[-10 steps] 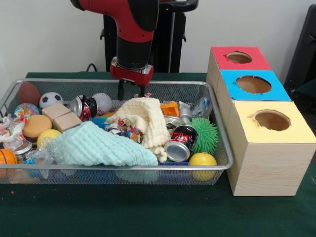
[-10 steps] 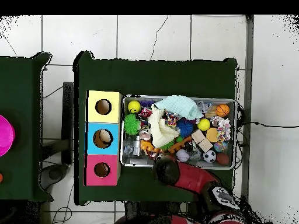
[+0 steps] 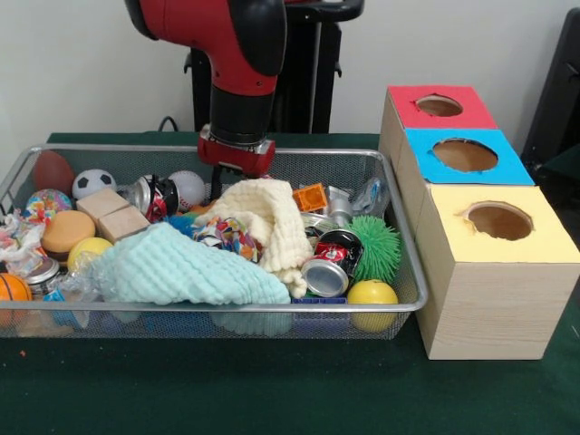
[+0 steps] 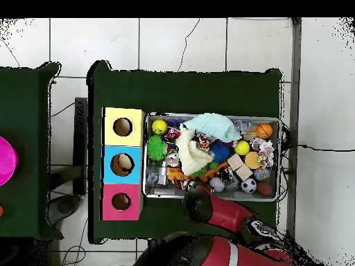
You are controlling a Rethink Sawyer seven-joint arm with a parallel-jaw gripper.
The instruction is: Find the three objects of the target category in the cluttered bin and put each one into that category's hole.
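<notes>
The bin (image 3: 227, 308) is a shallow wire mesh basket full of clutter; it also shows in the overhead view (image 4: 211, 115). My gripper (image 3: 234, 184) hangs from the red arm at the bin's far side, just behind a cream cloth (image 3: 263, 217). It looks open, with one finger (image 3: 217, 179) showing and the other hidden by the cloth. It holds nothing. A crushed red can (image 3: 331, 263), a green spiky ball (image 3: 376, 246), a yellow ball (image 3: 372, 294) and an orange block (image 3: 311, 198) lie to its right. In the overhead view the arm (image 4: 208, 208) covers the gripper.
Three wooden boxes stand right of the bin, with holes in a red top (image 3: 439, 107), a blue top (image 3: 465, 156) and a yellow top (image 3: 498, 222). A mint cloth (image 3: 172, 267), wooden blocks (image 3: 113, 215), a soccer ball (image 3: 93, 182) and a white ball (image 3: 188, 188) fill the bin's left.
The gripper has dropped lower and slightly left, down into the bin's far side behind the cream cloth. The orange block in the bin has shifted slightly.
</notes>
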